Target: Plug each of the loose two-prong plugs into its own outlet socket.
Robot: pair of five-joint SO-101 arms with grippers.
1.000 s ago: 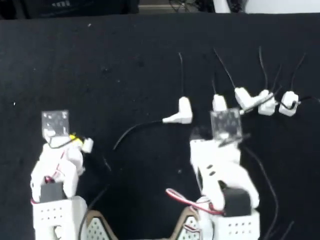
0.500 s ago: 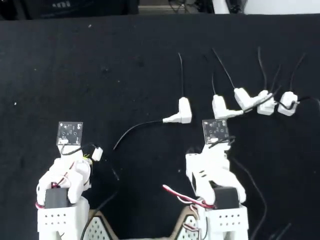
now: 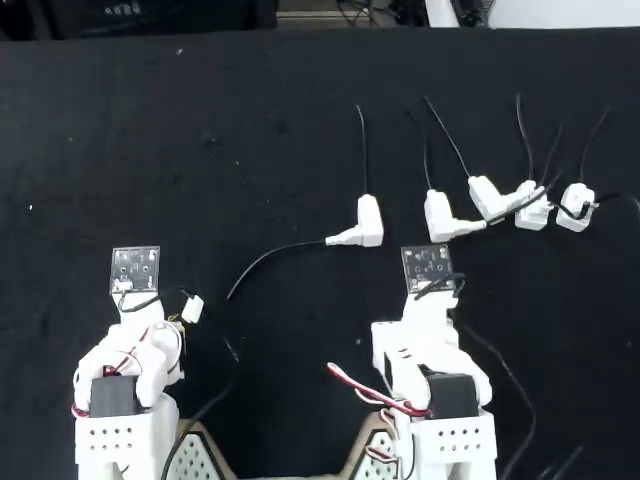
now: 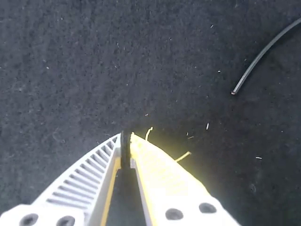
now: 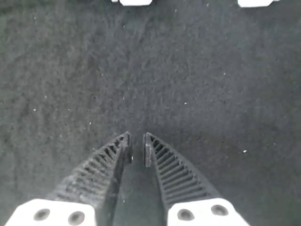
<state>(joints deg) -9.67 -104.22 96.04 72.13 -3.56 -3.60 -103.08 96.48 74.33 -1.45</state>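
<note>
Several white plug and socket pieces lie in a row on the black table. A socket (image 3: 369, 215) has a plug (image 3: 346, 238) touching its near end. To its right, another socket (image 3: 436, 211) meets a plug (image 3: 466, 228). Further right lie three more white pieces (image 3: 487, 195), (image 3: 533, 209), (image 3: 577, 205), each with a thin black wire. My left gripper (image 4: 126, 141) is shut and holds nothing, low over bare cloth. My right gripper (image 5: 136, 141) is shut to a thin slit, also holding nothing, a short way before the two white pieces (image 5: 135, 2).
A loose black wire end (image 4: 233, 92) lies near the left gripper. The long black cable (image 3: 268, 260) of the leftmost plug curves over the table's middle. Both arm bases stand at the near edge: the left arm (image 3: 125, 380) and the right arm (image 3: 430, 370).
Both arms have drawn back toward their bases. The right gripper has moved away from the sockets, uncovering the second socket and its plug. The white pieces have not shifted.
</note>
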